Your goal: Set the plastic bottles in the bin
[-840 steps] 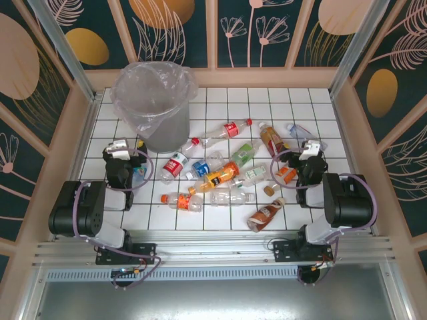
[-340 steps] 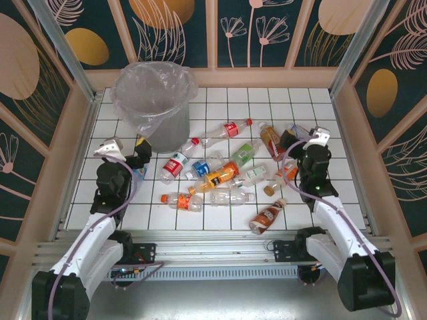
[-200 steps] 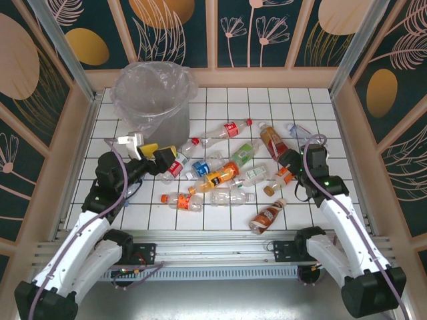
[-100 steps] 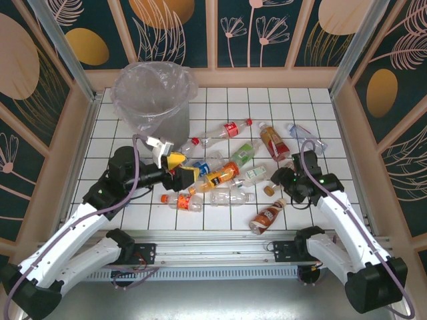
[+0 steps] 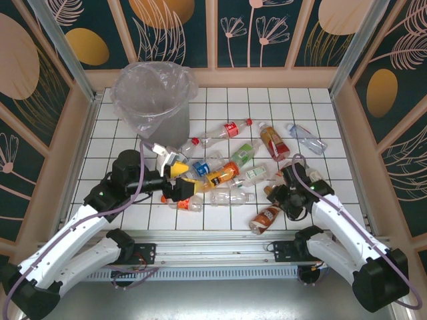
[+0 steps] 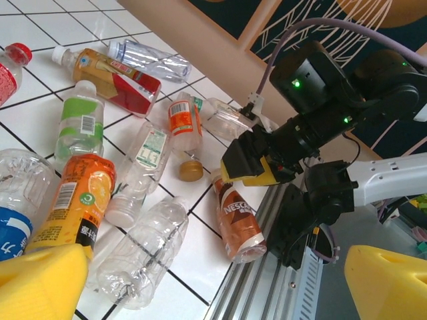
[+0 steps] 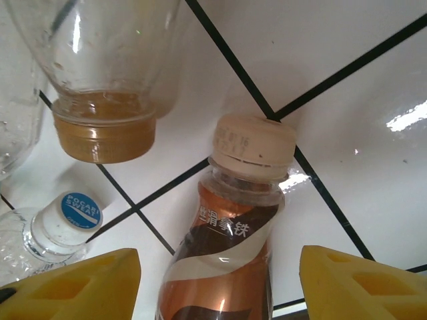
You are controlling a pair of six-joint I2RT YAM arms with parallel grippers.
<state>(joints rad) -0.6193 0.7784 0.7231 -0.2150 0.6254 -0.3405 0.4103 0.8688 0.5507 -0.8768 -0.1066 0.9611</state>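
Observation:
Several plastic bottles lie on the white tiles in front of the grey bin [image 5: 163, 133]. A brown coffee bottle [image 5: 267, 215] [image 7: 230, 253] lies near the front edge. My right gripper [image 5: 280, 200] [image 7: 220, 283] is down over its neck, open, a yellow finger on each side with a gap to the bottle. My left gripper [image 5: 180, 179] [image 6: 213, 273] hangs open and holds nothing, above a bottle with a blue label [image 5: 200, 168] and one with an orange cap [image 5: 181, 200]. An orange-label bottle [image 5: 220, 177] [image 6: 77, 200] lies just right of it.
A crushed clear bottle [image 5: 232, 196] [image 6: 137, 250] lies between the two grippers. Green [image 5: 245, 155], red-label [image 5: 227, 130] and amber [image 5: 270, 140] bottles lie farther back. The metal front rail [image 5: 213, 240] runs just in front of the brown bottle. Wooden walls enclose the tiles.
My left arm has swung from beside the bin out over the bottle pile. My right gripper has come down toward the front edge onto the brown bottle, its jaws narrowing.

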